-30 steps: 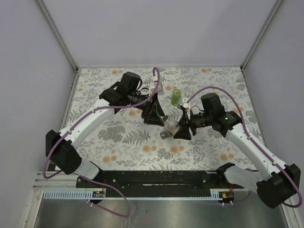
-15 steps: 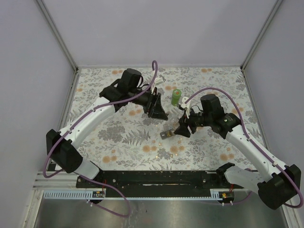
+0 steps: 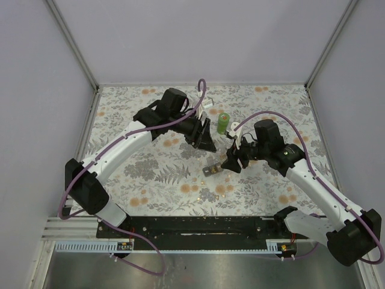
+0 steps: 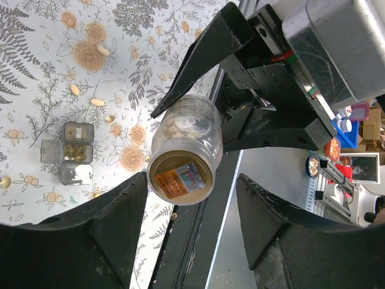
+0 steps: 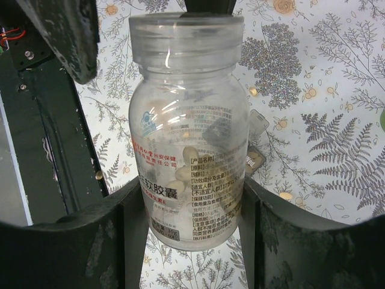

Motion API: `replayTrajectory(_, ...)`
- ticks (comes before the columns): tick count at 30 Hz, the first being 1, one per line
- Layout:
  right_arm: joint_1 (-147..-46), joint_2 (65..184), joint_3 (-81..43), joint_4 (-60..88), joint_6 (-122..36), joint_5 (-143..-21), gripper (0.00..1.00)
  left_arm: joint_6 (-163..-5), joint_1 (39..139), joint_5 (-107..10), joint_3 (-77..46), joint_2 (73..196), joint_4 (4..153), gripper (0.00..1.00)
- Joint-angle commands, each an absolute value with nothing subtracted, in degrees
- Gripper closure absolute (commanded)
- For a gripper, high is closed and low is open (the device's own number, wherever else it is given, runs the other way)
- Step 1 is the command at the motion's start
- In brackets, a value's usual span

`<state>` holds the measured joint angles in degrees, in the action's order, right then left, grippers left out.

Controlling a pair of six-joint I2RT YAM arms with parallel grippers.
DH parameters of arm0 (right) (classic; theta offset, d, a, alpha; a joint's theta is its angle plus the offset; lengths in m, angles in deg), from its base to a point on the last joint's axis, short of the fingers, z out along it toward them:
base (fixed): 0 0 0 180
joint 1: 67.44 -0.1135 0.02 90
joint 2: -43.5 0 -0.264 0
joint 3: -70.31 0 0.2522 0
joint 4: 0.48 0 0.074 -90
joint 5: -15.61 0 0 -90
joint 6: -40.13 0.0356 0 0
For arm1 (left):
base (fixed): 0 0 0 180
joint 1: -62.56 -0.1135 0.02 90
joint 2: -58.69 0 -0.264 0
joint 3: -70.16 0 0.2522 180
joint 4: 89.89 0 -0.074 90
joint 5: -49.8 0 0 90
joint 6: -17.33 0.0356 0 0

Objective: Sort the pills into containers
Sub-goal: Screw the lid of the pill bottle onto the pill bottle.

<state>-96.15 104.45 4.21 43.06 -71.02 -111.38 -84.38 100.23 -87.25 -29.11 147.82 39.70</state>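
Left gripper [image 3: 204,141] is closing in. A second ago it sat close beside the pill bottle [image 4: 184,149]; now it has slid toward the far side and a touch right, jaws narrowing slightly but still apart. The left arm's elbow has swung right with it. Right gripper [image 3: 232,161] has tipped and edged back, and from above the bottle is now mostly hidden.

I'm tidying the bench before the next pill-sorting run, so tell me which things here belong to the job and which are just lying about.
Job: clear pill bottle, gripped in the right hand; left hand, open, facing its end; compartment box; loose pills scattered near it.
Lying about: green bottle, standing alone behind; use unclear.
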Motion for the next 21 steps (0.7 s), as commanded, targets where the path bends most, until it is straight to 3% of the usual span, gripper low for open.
replayTrajectory(1, -96.7, 103.4, 4.1, 41.0, -70.8, -111.3, 1.00, -85.2, 100.6, -85.8, -32.1, 148.0, 39.8, 0.38)
replayTrajectory(8, -96.6, 103.4, 4.2, 41.3, -71.0, -111.8, 1.00, -85.2, 100.6, -86.6, -32.5, 148.8, 39.7, 0.46)
replayTrajectory(15, -96.6, 103.6, 4.1, 41.6, -71.1, -112.4, 1.00, -85.1, 100.7, -86.8, -33.4, 148.9, 39.7, 0.43)
replayTrajectory(21, -96.8, 103.8, 4.1, 41.9, -71.3, -112.8, 1.00, -84.5, 100.7, -86.4, -33.4, 148.7, 39.7, 0.47)
